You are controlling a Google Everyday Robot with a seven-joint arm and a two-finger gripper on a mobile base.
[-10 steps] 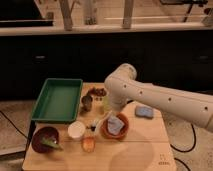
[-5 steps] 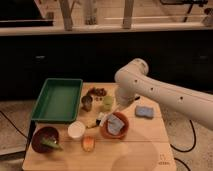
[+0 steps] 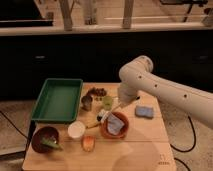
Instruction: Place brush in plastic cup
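Note:
My gripper hangs from the white arm over the middle of the wooden table, just right of the plastic cup, a small yellow-green cup. It is shut on the brush. The slim white handle slants down and left from the gripper, and its dark end is near the table between the cup and the terracotta bowl. The arm hides most of the fingers.
A grey metal cup stands left of the plastic cup. A green tray is at the left, a white cup in front, a blue sponge at the right. A dark bowl and an orange item are near the front.
The arm has risen and swung to the right, away from the bowl. The brush handle now slants up towards the gripper beside the plastic cup.

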